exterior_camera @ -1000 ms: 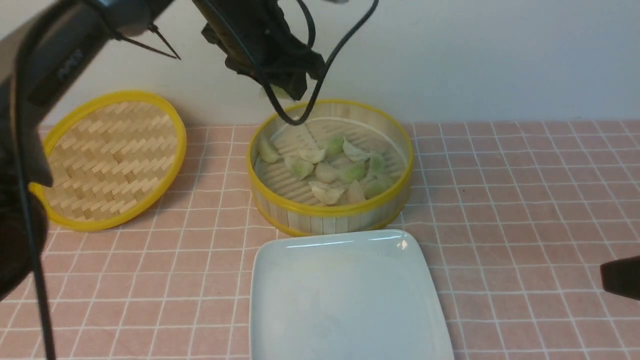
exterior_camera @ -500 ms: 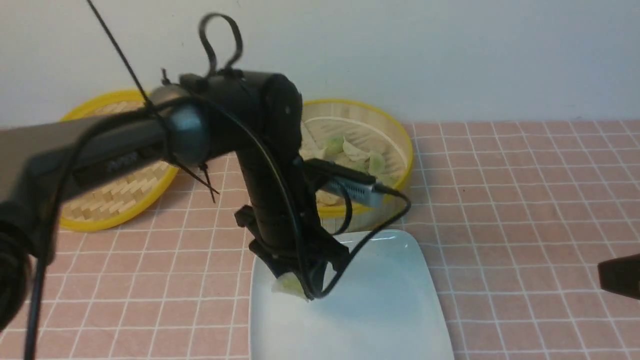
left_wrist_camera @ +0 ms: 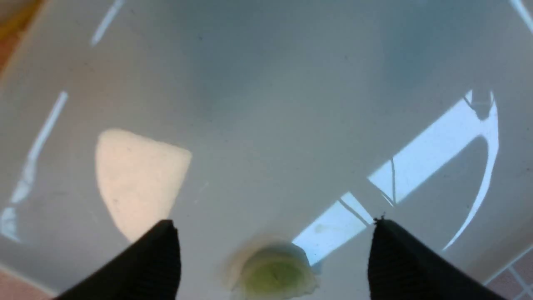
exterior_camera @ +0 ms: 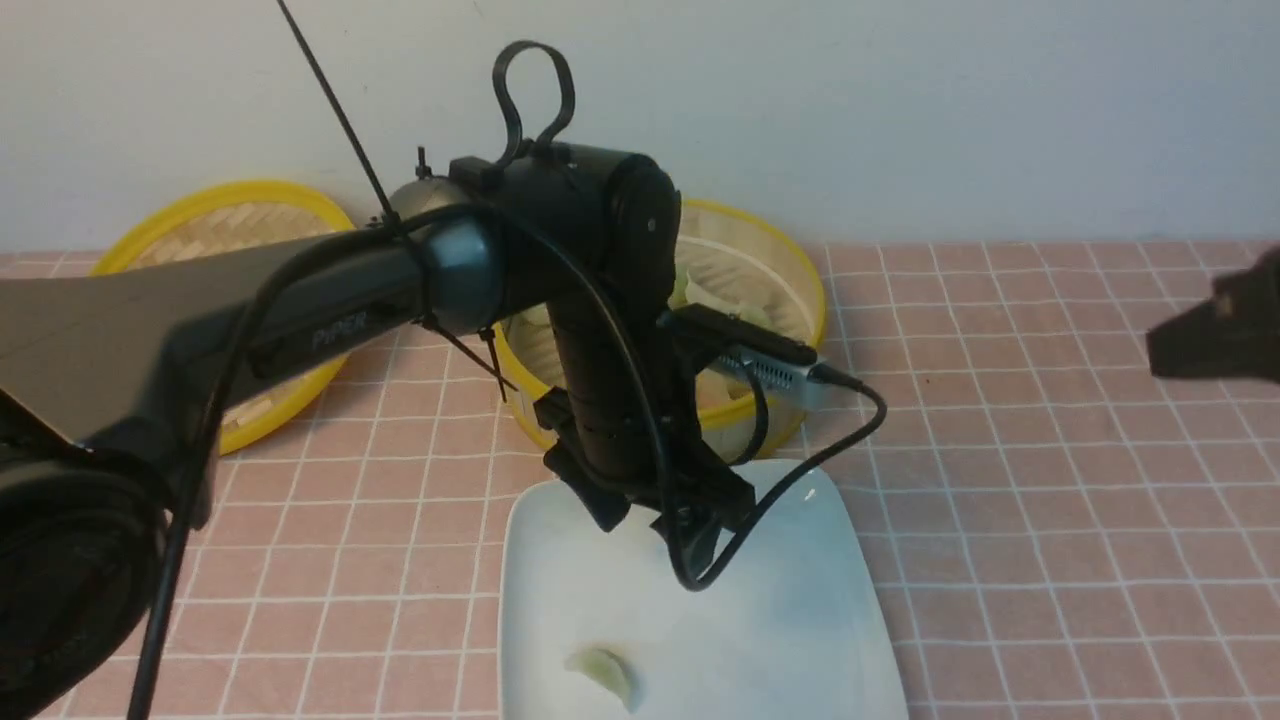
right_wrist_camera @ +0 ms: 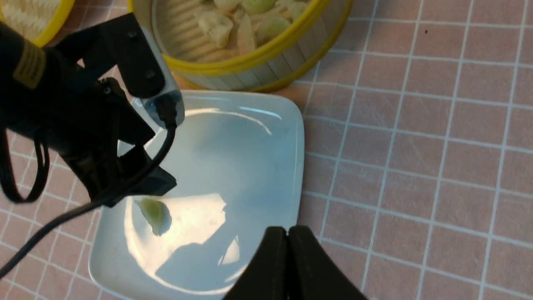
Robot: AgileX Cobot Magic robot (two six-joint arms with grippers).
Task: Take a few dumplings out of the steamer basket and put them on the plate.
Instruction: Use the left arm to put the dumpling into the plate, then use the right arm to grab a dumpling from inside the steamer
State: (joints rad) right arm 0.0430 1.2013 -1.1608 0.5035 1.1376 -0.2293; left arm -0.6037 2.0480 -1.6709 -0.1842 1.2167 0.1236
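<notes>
The plate (exterior_camera: 790,620) is glossy and smooth, the steamer basket (exterior_camera: 816,300) slatted bamboo, the table cover (exterior_camera: 1050,500) matt.

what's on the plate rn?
One dumpling, lying on the near-left part of the plate; the rest that shows is bare. The left arm's open jaws hang above it, not touching. That arm covers the plate's far middle from the front, but the wrist views show it's bare.

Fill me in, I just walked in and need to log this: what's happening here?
The left pincer hangs open above the plate, where one dumpling lies free below it. The other dumplings sit in the steamer basket behind the plate. The right pincer is shut, empty, off to the side.
</notes>
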